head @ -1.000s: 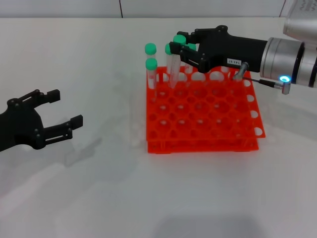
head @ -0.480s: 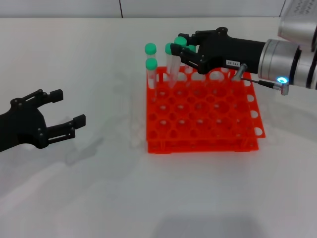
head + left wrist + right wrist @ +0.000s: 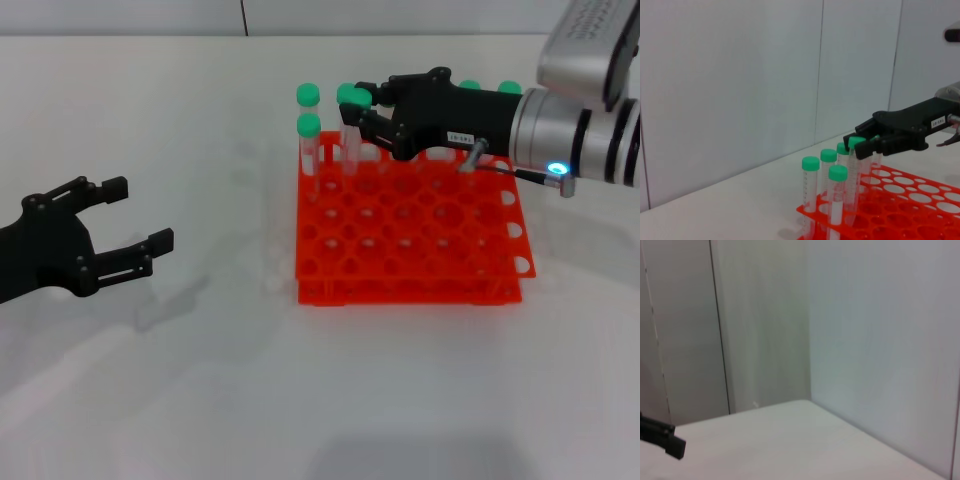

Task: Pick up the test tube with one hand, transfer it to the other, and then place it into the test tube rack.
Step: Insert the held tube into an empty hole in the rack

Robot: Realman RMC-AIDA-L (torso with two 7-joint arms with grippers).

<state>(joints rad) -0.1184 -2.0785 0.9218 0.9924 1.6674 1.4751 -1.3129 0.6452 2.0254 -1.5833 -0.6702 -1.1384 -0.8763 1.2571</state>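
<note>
White table (image 3: pixel 300 400), matte, faint shadows on it. Pale panelled wall (image 3: pixel 740 75) behind, thin vertical seams, meeting the table's far edge. Right wrist view shows the same wall turning a corner (image 3: pixel 809 340).

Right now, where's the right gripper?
Head view: right gripper is over the rack's far left corner, at a green-capped tube beside two other tubes.

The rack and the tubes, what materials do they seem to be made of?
The rack looks like moulded plastic: uniform bright orange-red, slightly glossy, with neat round holes. The tubes look like clear plastic, possibly glass: see-through walls. Their caps look like opaque matte green plastic.
</note>
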